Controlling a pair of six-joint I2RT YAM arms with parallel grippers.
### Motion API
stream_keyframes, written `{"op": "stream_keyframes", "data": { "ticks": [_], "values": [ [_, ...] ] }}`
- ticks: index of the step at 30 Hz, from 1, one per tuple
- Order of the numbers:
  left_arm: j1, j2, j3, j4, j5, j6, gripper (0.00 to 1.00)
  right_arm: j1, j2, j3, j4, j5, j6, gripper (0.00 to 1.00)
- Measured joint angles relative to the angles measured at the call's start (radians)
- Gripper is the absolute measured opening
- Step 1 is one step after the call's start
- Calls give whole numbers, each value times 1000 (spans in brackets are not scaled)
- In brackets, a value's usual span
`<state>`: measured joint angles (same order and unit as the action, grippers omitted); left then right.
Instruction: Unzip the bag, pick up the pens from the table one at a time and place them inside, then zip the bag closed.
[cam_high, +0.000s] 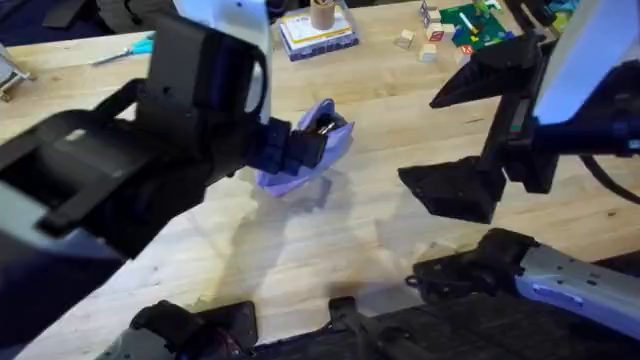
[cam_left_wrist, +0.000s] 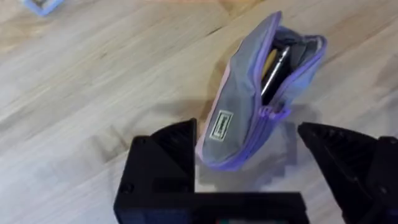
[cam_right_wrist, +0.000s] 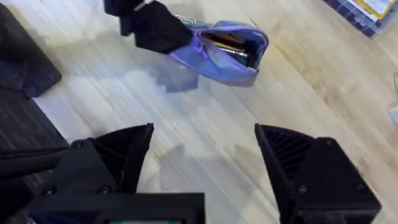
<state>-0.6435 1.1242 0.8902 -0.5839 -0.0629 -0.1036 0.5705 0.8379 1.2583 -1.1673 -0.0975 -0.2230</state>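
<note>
Nearest you, the right gripper (cam_right_wrist: 205, 162) hangs with its jaws spread wide over bare table (cam_high: 330, 250), holding nothing. Farther in, toward the middle of the table, your left gripper (cam_left_wrist: 249, 162) has its jaws open at the near end of the bag (cam_left_wrist: 261, 93); you cannot tell whether they touch it. The bag is unzipped and gaping, and the pens (cam_left_wrist: 273, 68) lie inside it, one silvery, one yellow-tan. So judge the unzipping and loading done; zipping shut is left. The pouch is soft lavender fabric, slumped and creased; the table is smooth pale plank wood. At the far edge lie scissors (cam_high: 125, 50) and a clear box (cam_high: 315, 35).
</note>
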Motion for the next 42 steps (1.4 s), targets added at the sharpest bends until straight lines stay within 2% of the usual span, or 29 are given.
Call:
{"op": "stream_keyframes", "data": {
  "ticks": [7,11,18,29,36,42],
  "values": [
    [77,-103,0,-157,-9,3,994,0,0,0,0,0,0,998],
    [108,-173,0,-223,-10,34,994,0,0,0,0,0,0,997],
    [110,-235,0,-339,-10,119,994,0,33,0,1,0,0,998],
    [110,-190,0,-470,-13,147,994,0,133,0,3,-1,23,998],
    [110,-168,0,-470,-48,160,994,0,179,0,3,-1,41,997],
    [110,-169,0,-463,-64,265,993,0,212,0,3,-1,46,997]
  ]
}}
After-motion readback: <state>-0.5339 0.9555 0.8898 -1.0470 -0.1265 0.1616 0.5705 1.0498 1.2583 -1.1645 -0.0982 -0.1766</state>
